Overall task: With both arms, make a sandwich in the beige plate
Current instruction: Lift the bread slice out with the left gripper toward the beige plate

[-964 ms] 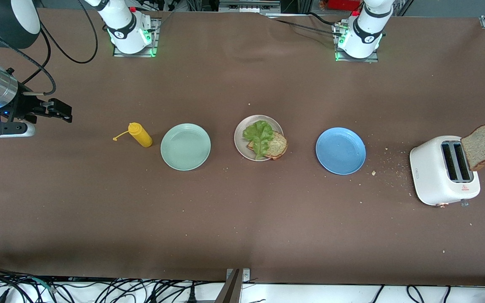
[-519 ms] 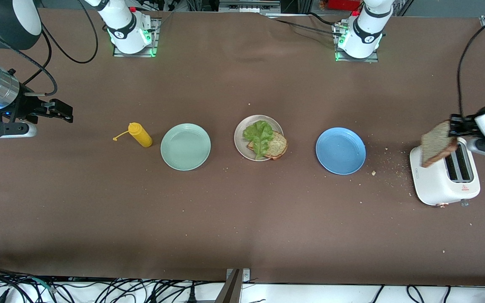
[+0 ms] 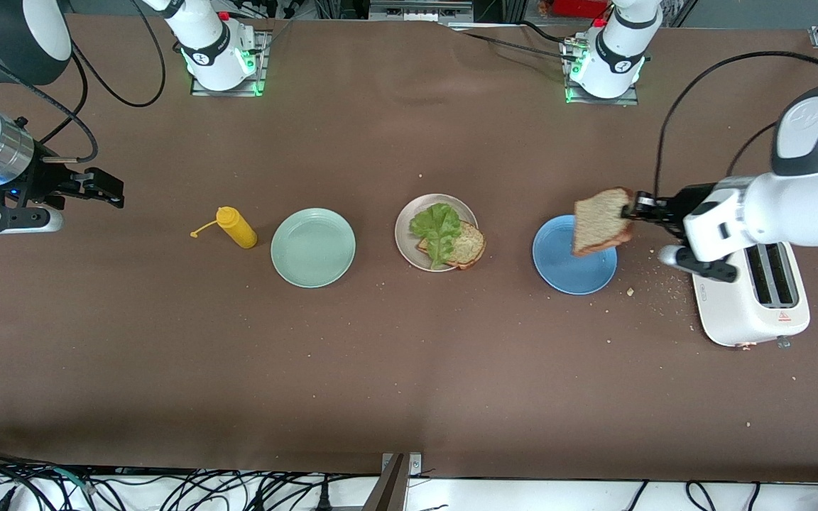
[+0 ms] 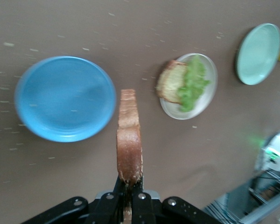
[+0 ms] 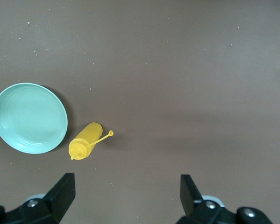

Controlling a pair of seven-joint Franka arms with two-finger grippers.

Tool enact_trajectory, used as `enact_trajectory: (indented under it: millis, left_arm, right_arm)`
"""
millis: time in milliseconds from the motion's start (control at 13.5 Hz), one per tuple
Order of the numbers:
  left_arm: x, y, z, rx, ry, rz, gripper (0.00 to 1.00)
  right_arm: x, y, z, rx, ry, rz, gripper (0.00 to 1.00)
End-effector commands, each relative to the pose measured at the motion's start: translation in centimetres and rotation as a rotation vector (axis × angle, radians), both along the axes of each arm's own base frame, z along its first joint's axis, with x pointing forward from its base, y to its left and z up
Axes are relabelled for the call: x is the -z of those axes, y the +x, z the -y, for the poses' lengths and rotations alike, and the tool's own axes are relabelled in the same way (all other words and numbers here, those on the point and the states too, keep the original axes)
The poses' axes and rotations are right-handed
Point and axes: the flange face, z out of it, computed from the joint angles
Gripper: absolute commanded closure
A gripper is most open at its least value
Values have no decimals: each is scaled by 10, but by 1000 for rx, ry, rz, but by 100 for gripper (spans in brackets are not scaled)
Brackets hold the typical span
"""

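Note:
The beige plate sits mid-table with one toast slice and a green lettuce leaf on top of it. It also shows in the left wrist view with the lettuce. My left gripper is shut on a second toast slice and holds it on edge in the air over the blue plate. In the left wrist view the fingers clamp this slice. My right gripper waits, open and empty, at the right arm's end of the table.
A mint-green plate and a yellow squeeze bottle lie toward the right arm's end. A white toaster stands toward the left arm's end, with crumbs scattered between it and the blue plate.
My left gripper has carried the toast slice from over the toaster to over the blue plate, toward the beige plate. The right arm has stayed still.

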Motion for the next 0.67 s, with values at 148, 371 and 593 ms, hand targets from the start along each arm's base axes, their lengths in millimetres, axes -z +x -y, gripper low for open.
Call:
enact_trajectory:
  millis: [148, 371, 593]
  left_arm:
    - [74, 15, 32, -41, -283, -224, 100]
    - [112, 21, 63, -44, -412, -233, 100]
    - [155, 24, 92, -85, -573, -230, 100]
  right_arm:
    - [3, -1, -3, 12, 11, 4, 0]
    - [1, -1, -3, 12, 11, 8, 0]
    - [2, -1, -3, 12, 11, 7, 0]
